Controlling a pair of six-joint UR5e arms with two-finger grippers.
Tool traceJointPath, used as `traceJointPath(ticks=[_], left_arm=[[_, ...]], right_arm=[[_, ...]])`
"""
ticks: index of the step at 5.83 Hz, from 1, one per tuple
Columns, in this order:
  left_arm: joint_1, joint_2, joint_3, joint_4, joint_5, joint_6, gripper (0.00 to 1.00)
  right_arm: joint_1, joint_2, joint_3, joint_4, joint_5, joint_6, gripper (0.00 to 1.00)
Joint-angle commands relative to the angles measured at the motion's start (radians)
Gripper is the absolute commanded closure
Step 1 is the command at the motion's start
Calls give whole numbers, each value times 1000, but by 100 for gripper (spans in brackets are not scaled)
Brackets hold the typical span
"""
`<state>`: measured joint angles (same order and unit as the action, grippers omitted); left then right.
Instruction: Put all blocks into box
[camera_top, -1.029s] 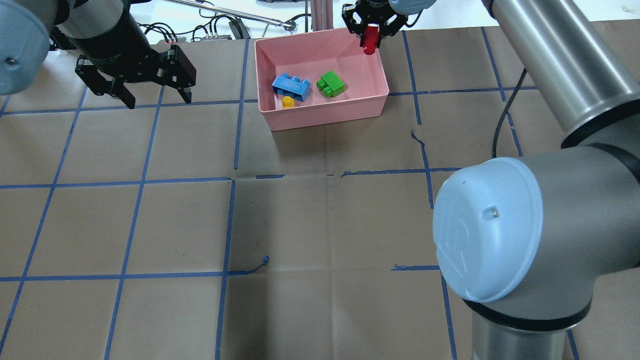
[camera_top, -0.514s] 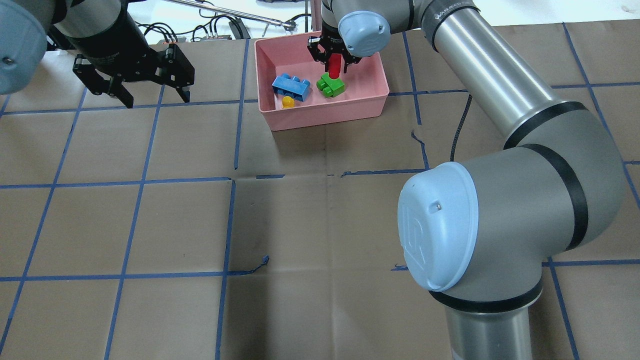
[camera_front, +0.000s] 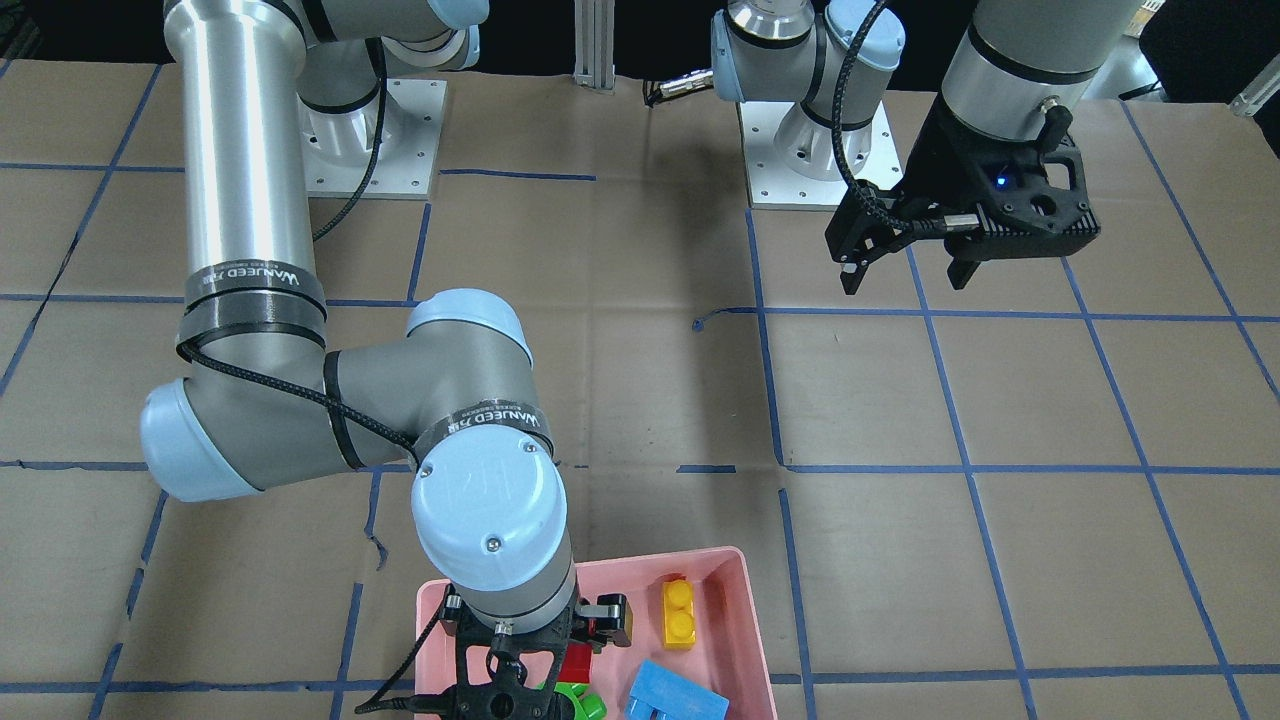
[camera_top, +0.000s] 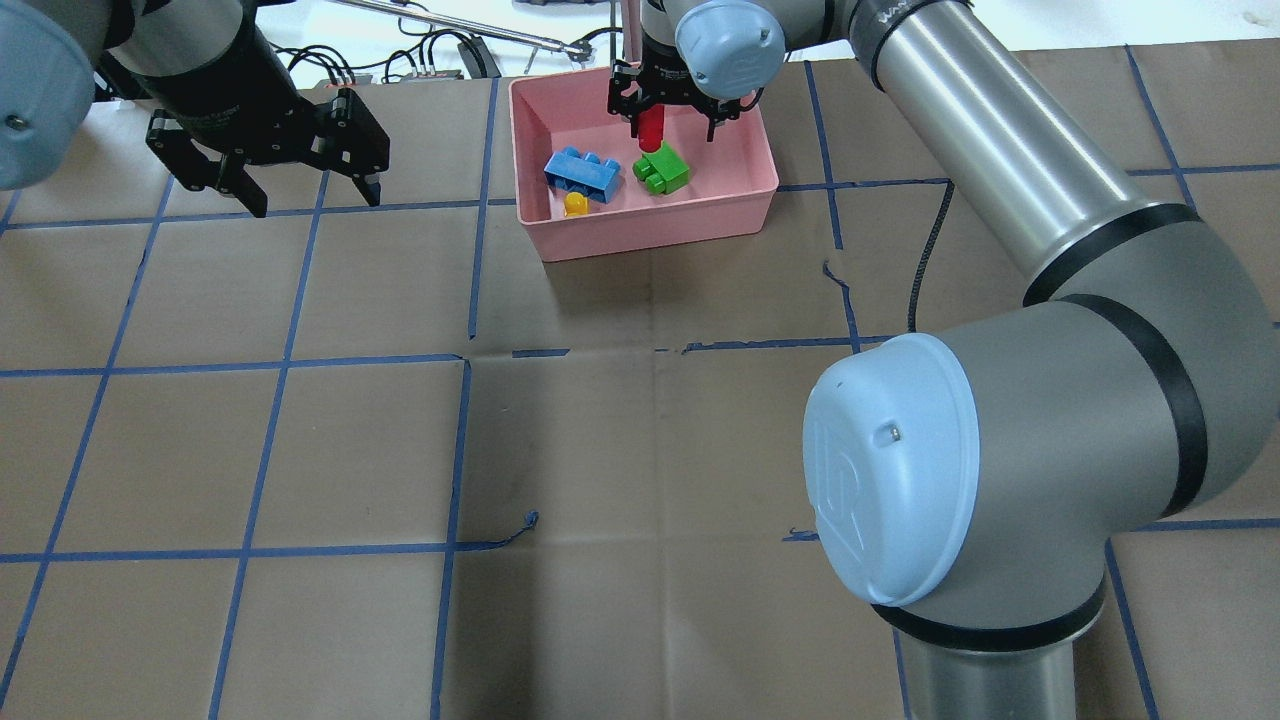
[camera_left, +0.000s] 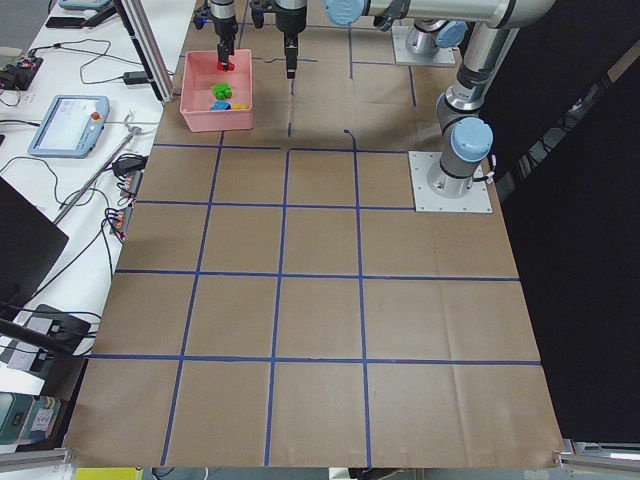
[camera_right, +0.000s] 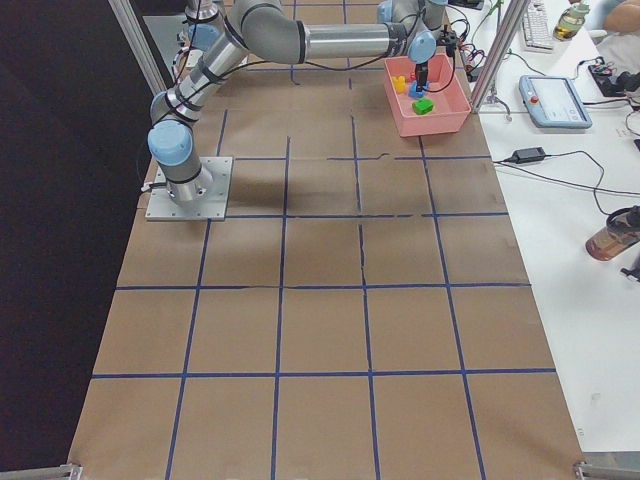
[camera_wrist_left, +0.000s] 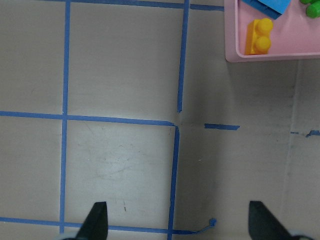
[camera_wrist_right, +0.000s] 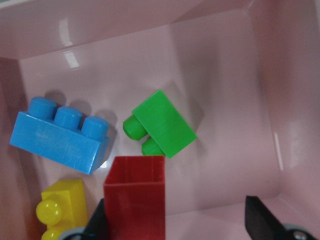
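The right arm (camera_top: 1000, 130) is seen stretched out over the box (camera_top: 650, 232), the pink tray in which the whole task is being settled. The right gripper (camera_top: 673, 118) is held high over the box's far half, its jaws spread wide. The left gripper (camera_top: 318, 190), likewise spread and empty, is parked well apart from the box, off its left wall. Within the box the light-blue brick (camera_top: 582, 175) is seen by the left wall, the green brick (camera_top: 662, 168) near the middle and the yellow brick (camera_top: 575, 204) in the near left corner. The small red brick (camera_top: 651, 127) — the last of the four — is found just beyond the green one, close against one finger and well clear of the other, so it is not pinched. It is not yet resting on the box floor. The release is judged to be the step in hand, and the task all but done. A straight lift away from the box is called for next, without the red brick being dragged along.
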<state>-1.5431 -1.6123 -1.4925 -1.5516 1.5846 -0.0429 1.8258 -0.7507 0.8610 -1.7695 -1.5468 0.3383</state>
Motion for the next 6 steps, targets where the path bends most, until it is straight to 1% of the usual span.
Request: traceJointPath(ticks=[1,2,3,4,5,6], left_arm=[[0,0,0,1,0,0,0],[0,0,0,1,0,0,0],[0,0,0,1,0,0,0],[0,2,0,1,2,0,0],[0,2,0,1,2,0,0],[0,2,0,1,2,0,0]], right_arm=[[0,-9,3,35,1,-195,0],[0,-6,7,12,-10,-392,0],[-6,25,10,-10,-12,-542,0],[-7,48,10,-93,-13,-545,0],[-14,57,9,-100,-15,-520,0],[-26,48,9,-76,-15,-477,0]])
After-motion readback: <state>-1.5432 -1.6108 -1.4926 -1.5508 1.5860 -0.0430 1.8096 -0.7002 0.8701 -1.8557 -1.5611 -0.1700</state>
